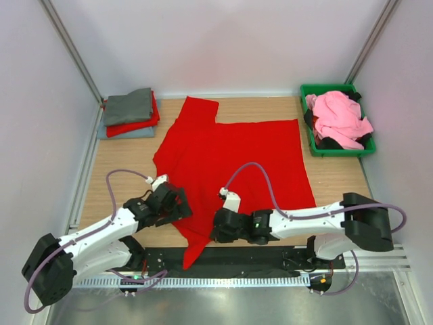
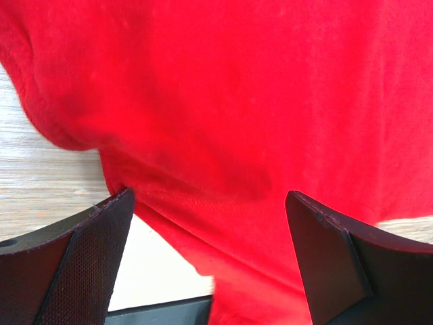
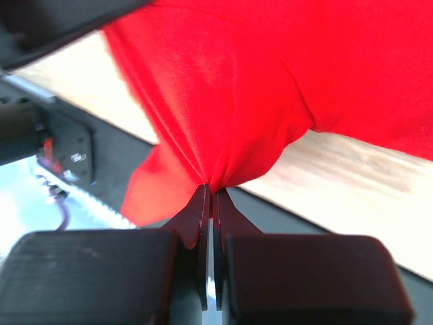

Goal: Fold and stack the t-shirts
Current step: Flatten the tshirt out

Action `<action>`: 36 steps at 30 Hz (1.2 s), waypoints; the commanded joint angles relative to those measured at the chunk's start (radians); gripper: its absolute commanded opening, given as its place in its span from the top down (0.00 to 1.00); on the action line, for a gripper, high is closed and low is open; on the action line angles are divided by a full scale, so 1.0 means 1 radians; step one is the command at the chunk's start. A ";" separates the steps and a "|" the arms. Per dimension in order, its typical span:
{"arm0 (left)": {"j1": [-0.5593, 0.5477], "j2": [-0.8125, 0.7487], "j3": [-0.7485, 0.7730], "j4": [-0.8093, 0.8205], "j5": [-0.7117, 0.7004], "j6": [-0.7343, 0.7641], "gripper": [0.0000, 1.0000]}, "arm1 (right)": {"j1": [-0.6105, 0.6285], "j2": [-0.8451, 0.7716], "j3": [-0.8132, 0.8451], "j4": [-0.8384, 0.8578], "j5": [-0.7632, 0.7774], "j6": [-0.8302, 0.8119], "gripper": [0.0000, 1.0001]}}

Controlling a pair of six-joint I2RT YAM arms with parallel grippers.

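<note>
**Item 1, container:** green bin (image 1: 342, 153), far-R corner of table (image 1: 338, 183), upright.
- Contents: pink tee (image 1: 338, 116), crumpled, heaped above the rim, fills most of the bin.
- Dark cloth (image 1: 328, 143) under and beside the pink, showing at the near end, L side and far-R corner. Can't tell how many pcs.

**Item 2, stack:** far-L corner, not in any container, well apart from the bin.
- Top: grey tee (image 1: 128, 105), folded.
- Mid: red tee (image 1: 135, 126), folded, edge sticks out on the near and R sides.
- Bottom: blue-grey tee (image 1: 115, 133), only its near edge shows.

**Item 3, loose:** big red tee (image 1: 243, 149), spread mostly flat across the table centre, between stack and bin, touching neither.
- One sleeve points to the far side.
- The near-L part is bunched, and a tail of it hangs over the near edge onto the black strip (image 1: 270, 257).

**Item 4, grippers:**
- L gripper (image 1: 181, 205): jaws wide apart, holding nothing. It sits at the tee's near-L edge. In the wrist view red cloth lies between and beyond the fingers (image 2: 88, 257).
- R gripper (image 1: 215, 233): jaws closed tight, pinching a gathered fold of the big red tee at its near edge, by the overhanging tail. Creases fan out from the pinch point.
</note>
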 commanded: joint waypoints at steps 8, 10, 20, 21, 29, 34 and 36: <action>0.007 0.068 0.022 -0.017 -0.077 0.034 0.05 | 0.007 -0.261 -0.031 -0.251 -0.005 -0.038 0.55; 0.005 0.067 0.028 -0.024 -0.085 0.035 0.05 | 0.008 -0.330 -0.056 -0.288 0.016 -0.018 0.36; 0.007 0.014 0.106 -0.135 -0.120 0.051 0.05 | 0.012 -0.346 -0.125 -0.223 -0.013 -0.010 0.20; 0.005 0.007 0.111 -0.140 -0.122 0.054 0.05 | 0.029 -0.310 -0.119 -0.201 -0.026 -0.011 0.20; 0.004 -0.044 0.163 -0.224 -0.102 0.058 0.04 | 0.106 -0.051 -0.051 -0.006 -0.001 -0.007 0.20; 0.004 -0.101 0.160 -0.237 -0.087 0.051 0.03 | 0.121 0.042 -0.016 0.076 0.003 -0.016 0.22; 0.001 -0.099 0.158 -0.237 -0.085 0.048 0.03 | 0.123 0.069 0.004 0.084 -0.002 -0.021 0.24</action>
